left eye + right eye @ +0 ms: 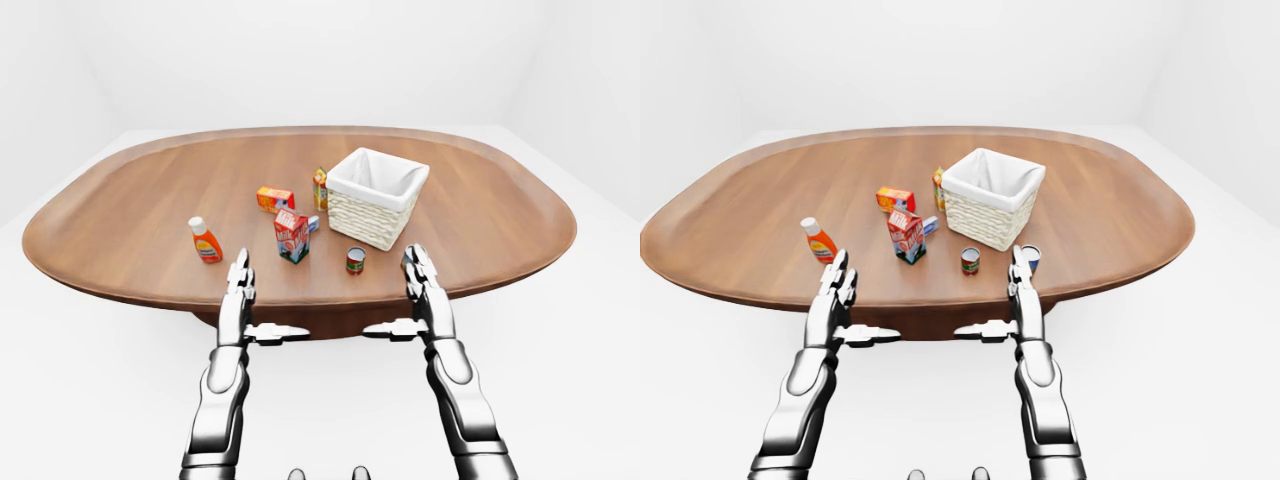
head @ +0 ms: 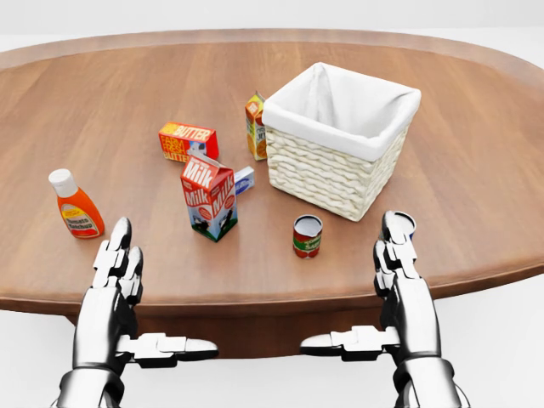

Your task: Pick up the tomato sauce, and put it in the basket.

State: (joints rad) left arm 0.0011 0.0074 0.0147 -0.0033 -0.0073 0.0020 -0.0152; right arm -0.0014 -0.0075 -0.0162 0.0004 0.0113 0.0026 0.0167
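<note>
Task not yet begun; tomato sauce can (image 2: 307,235) standing on desk (image 2: 476,170) beside basket (image 2: 340,140); left robot hand (image 2: 117,262) and right robot hand (image 2: 397,246) hovering wide open, holding nothing; grasp and drop remaining.

bare table (image 2: 127,93) around can (image 2: 307,235), basket (image 2: 340,140) just above it

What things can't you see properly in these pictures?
- Blue-topped can: the right hand mostly covers it in the head view; too small to read in the right-eye view.
- Small white-and-blue pack: half hidden behind the milk carton.
- Basket bottom: its walls hide it.
- Tomato sauce can label: too small.
</note>
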